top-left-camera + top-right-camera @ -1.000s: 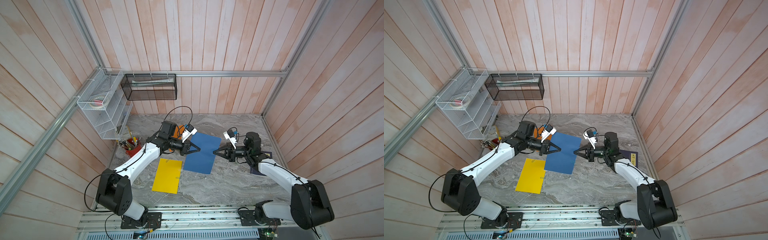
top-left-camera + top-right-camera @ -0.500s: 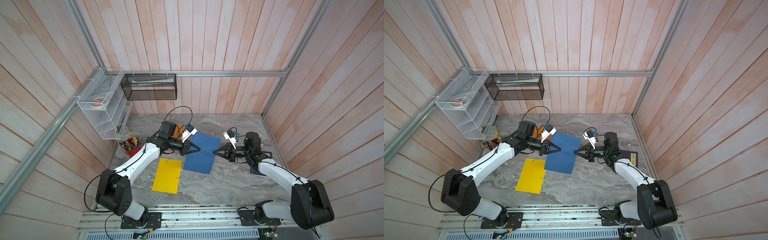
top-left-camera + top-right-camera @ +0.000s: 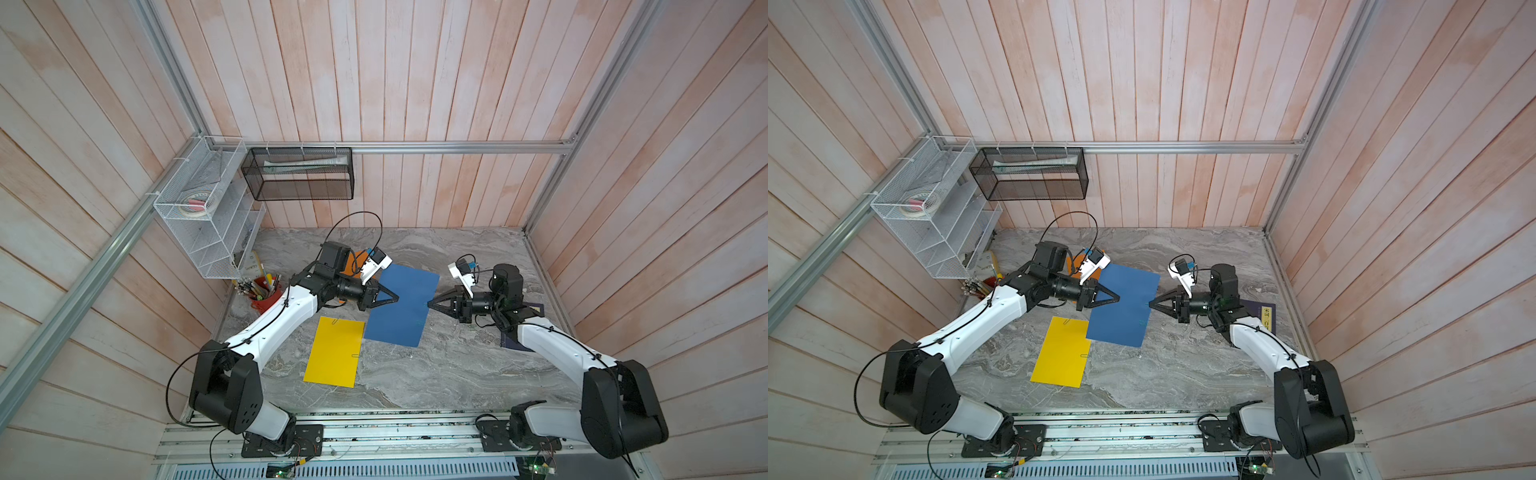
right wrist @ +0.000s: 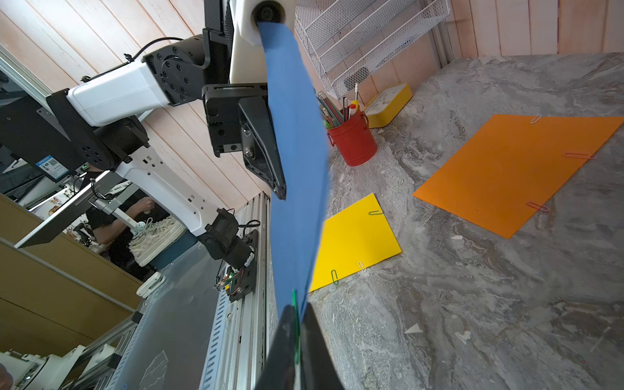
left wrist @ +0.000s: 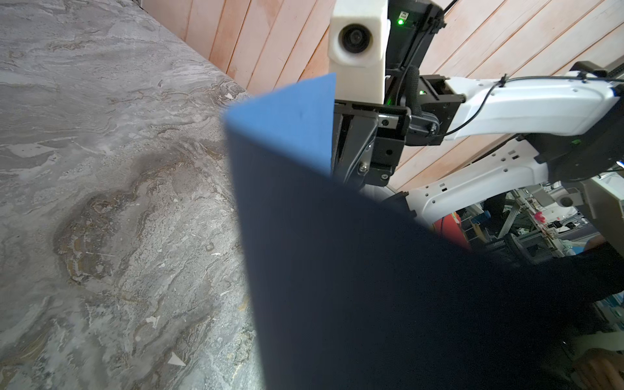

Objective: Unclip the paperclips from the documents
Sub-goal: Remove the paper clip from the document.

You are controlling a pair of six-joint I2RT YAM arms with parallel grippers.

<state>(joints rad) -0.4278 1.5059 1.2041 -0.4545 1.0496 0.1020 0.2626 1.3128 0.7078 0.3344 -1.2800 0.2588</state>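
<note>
We see a dark blue sheet [image 3: 401, 307] at the centre of both top views, with a yellow sheet [image 3: 334, 353] to its lower left. The orange sheet [image 4: 516, 169] shows in the right wrist view. Our worktop [image 3: 436, 374] is grey with marbled veining. We find pink paperclips [image 4: 538, 206] on the orange sheet, green paperclips [image 4: 334, 277] on the yellow, and a green clip [image 4: 294, 304] on the blue. The pot [image 4: 353, 141] is red; the walls [image 3: 415, 83] are pale pink planks.

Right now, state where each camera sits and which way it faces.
Top views: high overhead, looking down on the table; left arm and right arm whole.
Left wrist: looks across the blue sheet to the right arm.
Right wrist: own fingers on a green paperclip, left arm beyond.
Shared: both wrists see the blue sheet.
</note>
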